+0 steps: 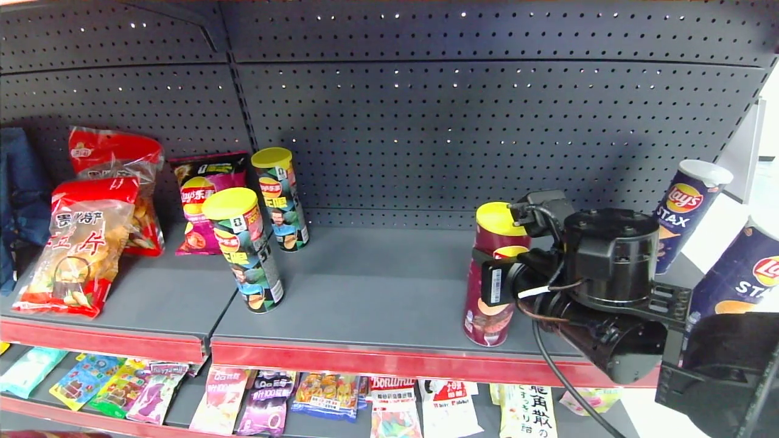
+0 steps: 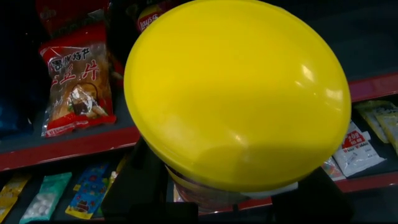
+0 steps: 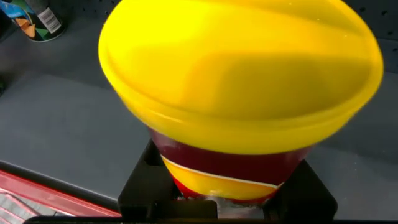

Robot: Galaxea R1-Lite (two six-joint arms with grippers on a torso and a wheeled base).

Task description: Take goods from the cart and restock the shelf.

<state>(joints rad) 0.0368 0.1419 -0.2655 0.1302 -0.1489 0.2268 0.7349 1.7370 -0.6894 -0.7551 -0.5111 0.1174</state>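
Grey painted steel shelf (image 1: 365, 292): flat deck, red front lip, perforated pegboard back (image 1: 426, 121). Maroon can (image 1: 490, 292): tall straight-sided tube with a glossy printed wrap, a yellow band and a smooth, slightly domed yellow plastic lid. It is upright near the front lip on the right half of the deck. Its base is at deck level; cannot tell whether it bears on the deck. Right gripper (image 1: 517, 281) meets it at mid-height from the right, black fingers (image 3: 140, 186) clamped on the body from either side. Left gripper (image 2: 224, 208) carries a second can (image 2: 236, 93) with the same glossy yellow lid and a pale wrap under the rim. Its black fingers (image 2: 134, 186) are closed against the tube, with the red shelf lips behind. Around: two teal-and-black cans with yellow lids, the front can (image 1: 243, 249) leaning slightly, the rear can (image 1: 281, 198) by the pegboard. Both are well left of the maroon can, with bare deck between. Farther left, crinkly film bags: a red bag (image 1: 79, 249) lying tilted, another red bag (image 1: 118, 182) behind it, a purple bag (image 1: 204, 201) propped against the back. Right end: a blue can (image 1: 691, 210) with a white lid, tilted, just beyond the right arm. A nearer blue can (image 1: 739, 274) is partly hidden by the arm. Lower shelf (image 1: 182, 420): flat foil sachets (image 1: 268, 401) in a row.
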